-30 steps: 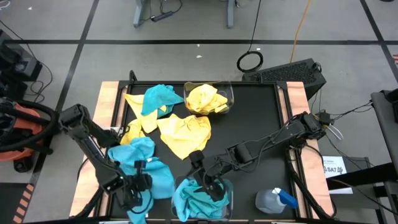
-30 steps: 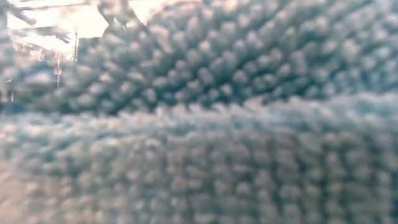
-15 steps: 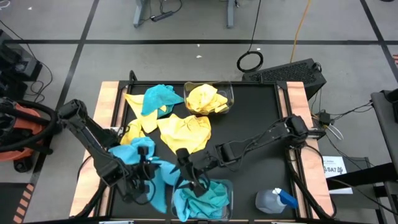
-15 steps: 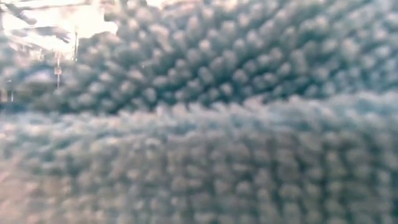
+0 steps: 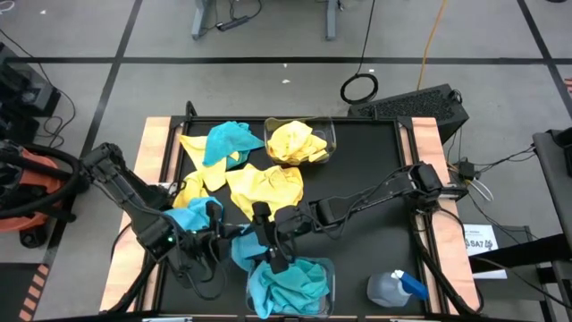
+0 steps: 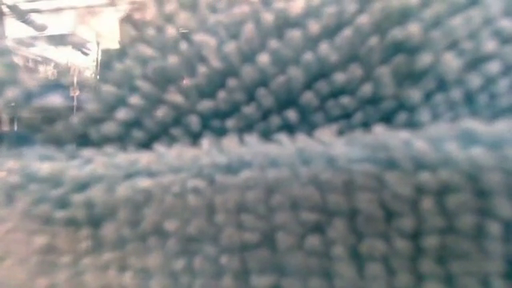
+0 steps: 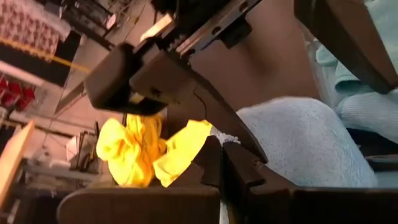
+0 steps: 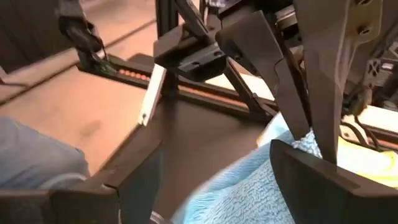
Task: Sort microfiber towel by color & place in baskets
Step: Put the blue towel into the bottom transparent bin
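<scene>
On the left of the table the left gripper (image 5: 222, 234) is closed on the corner of a blue towel (image 5: 246, 249), which stretches from its fingers toward the near basket (image 5: 323, 268); the cloth hangs taut because it is being carried across to its colour's tub, I judge. Beside it more of the same blue towel (image 5: 189, 216) lies crumpled on the black table (image 5: 375, 179), with a small yellow towel (image 5: 189, 186) just behind it and another blue towel (image 5: 228, 141) draped over a yellow one at the far left corner. In the middle a large yellow towel (image 5: 264, 192) lies spread and creased, not yet sorted; behind it the far basket (image 5: 329, 134), a clear rounded tub, holds bunched yellow cloth. The right gripper (image 5: 275, 253) hangs with its fingers spread wide just above the carried towel and the near basket's rim, holding nothing, probably ready to take the cloth over or press it in; that basket is already heaped with soft, nubbly blue pile. At the near right corner stands a clear spray bottle (image 5: 393, 288) with a blue trigger.
</scene>
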